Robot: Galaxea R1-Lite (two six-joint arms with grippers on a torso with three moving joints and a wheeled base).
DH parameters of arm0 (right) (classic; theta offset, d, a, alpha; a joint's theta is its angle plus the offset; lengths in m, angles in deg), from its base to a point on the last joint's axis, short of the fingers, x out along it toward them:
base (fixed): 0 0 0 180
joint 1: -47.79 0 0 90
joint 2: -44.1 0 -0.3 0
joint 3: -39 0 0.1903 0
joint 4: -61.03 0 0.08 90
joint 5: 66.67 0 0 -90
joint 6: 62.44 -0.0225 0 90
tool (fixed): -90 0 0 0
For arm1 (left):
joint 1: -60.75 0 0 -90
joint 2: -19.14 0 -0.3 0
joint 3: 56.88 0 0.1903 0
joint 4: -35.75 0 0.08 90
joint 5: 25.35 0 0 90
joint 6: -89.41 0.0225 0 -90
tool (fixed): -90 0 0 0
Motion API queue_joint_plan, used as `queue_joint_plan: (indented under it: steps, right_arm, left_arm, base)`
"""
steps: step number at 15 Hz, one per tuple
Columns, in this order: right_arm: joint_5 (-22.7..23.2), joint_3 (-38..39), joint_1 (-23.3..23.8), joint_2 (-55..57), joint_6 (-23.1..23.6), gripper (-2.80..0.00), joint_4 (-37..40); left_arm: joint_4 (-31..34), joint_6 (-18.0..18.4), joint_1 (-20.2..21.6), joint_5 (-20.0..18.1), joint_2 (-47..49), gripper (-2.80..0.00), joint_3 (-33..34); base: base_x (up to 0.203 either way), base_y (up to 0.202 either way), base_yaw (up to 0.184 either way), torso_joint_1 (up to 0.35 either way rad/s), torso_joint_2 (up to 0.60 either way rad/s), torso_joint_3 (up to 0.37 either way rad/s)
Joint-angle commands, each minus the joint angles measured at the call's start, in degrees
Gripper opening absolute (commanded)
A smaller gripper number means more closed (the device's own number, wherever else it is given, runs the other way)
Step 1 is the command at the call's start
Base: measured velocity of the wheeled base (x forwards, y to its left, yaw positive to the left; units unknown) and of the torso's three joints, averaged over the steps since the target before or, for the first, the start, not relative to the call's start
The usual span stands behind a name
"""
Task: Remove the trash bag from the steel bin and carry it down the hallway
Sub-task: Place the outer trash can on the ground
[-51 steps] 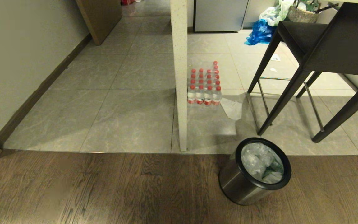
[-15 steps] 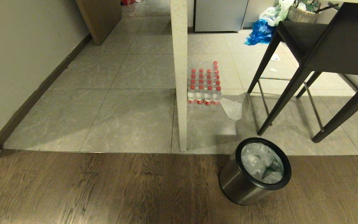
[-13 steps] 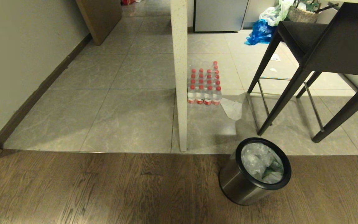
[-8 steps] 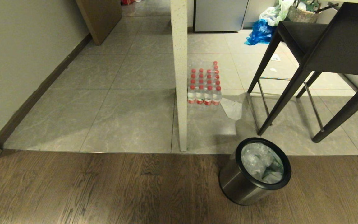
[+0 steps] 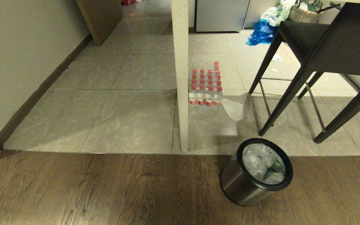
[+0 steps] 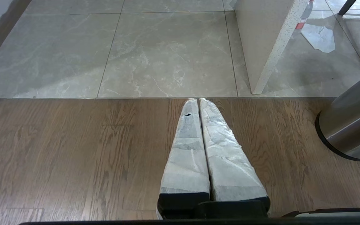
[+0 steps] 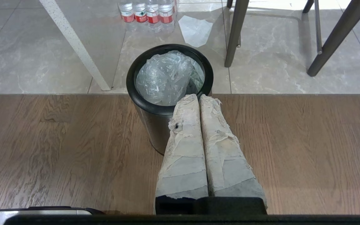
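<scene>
Crinkly translucent-white plastic trash bag (image 5: 262,163) sits stuffed inside the small brushed-steel bin with a black rim (image 5: 256,172), at our five o'clock on dark wood planks beside the grey tile edge. We judge removal not yet begun. Our right gripper (image 7: 198,97), taped fingers pressed together and empty, hangs just short of the rim, likely staged for the reach; our left gripper (image 6: 197,100), likewise closed on nothing, idles over planks. Red-capped water bottles (image 5: 206,84) stand at one o'clock.

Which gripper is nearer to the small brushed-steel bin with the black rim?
Right. The right gripper, shut, hangs just before the steel bin; the left gripper, shut, is off to the bin's side.
</scene>
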Motion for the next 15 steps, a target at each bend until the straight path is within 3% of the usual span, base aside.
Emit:
queue_joint_plan:
  steps: [1,15]
  right_arm:
    - [0.0,0.0,0.0,0.0,0.0,-2.80,0.0]
    - [0.0,0.0,0.0,0.0,0.1,-2.80,0.0]
  left_arm:
    - [0.0,0.0,0.0,0.0,0.0,-2.80,0.0]
    - [0.0,0.0,0.0,0.0,0.0,-2.80,0.0]
  base:
    - [0.000,0.000,0.000,0.000,0.00,0.000]
    - [0.000,0.000,0.000,0.000,0.00,0.000]
